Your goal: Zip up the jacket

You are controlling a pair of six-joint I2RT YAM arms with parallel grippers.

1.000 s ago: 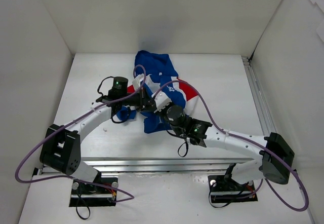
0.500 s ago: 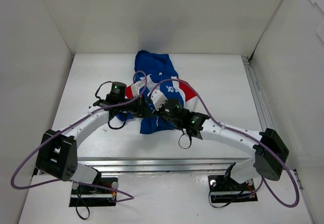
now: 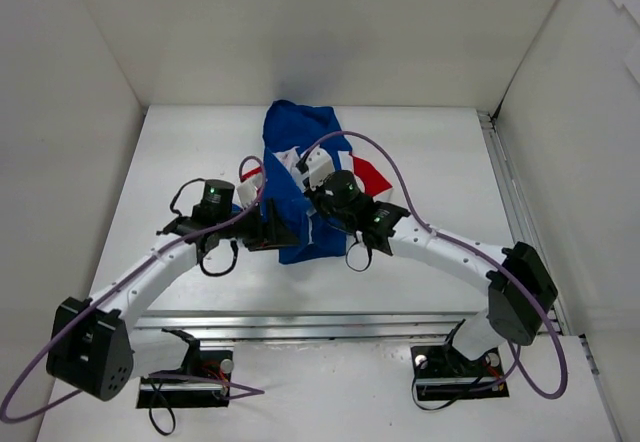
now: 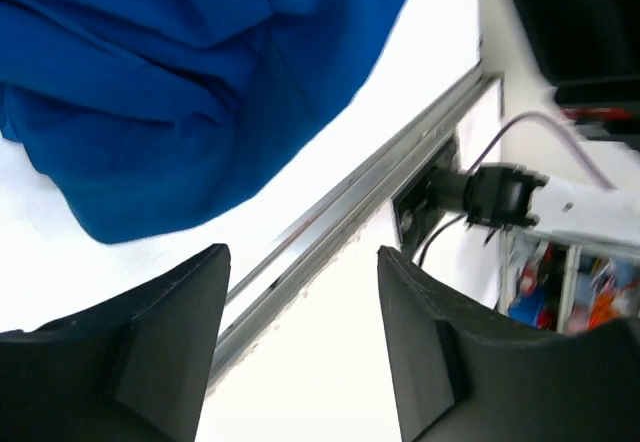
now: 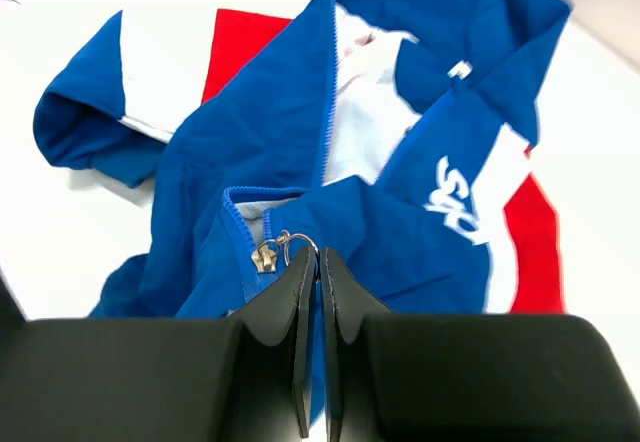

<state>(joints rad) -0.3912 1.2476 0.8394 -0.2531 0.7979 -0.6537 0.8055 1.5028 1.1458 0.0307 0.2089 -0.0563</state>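
The jacket [image 3: 300,137] lies crumpled at the middle back of the table, royal blue with red and white panels; its front is open above the zipper slider [image 5: 265,258]. My right gripper [image 3: 312,190] sits over the jacket's lower front. In the right wrist view it [image 5: 318,258] is shut on the metal ring of the zipper pull [image 5: 300,243], beside the slider. White lettering [image 5: 455,197] shows on the chest. My left gripper [image 3: 278,230] is at the hem's left edge; in its own view it [image 4: 302,262] stands open and empty, blue fabric [image 4: 180,82] beyond its fingertips.
An aluminium rail [image 3: 320,317] runs along the table's near edge, also visible in the left wrist view [image 4: 350,207]. Another rail [image 3: 505,192] lines the right side. White walls enclose the table on three sides. Purple cables loop over both arms.
My left gripper has opened, let go of the jacket's hem and drawn back toward the near left. My right gripper, still shut on the zipper pull, has stayed about where it was over the jacket.
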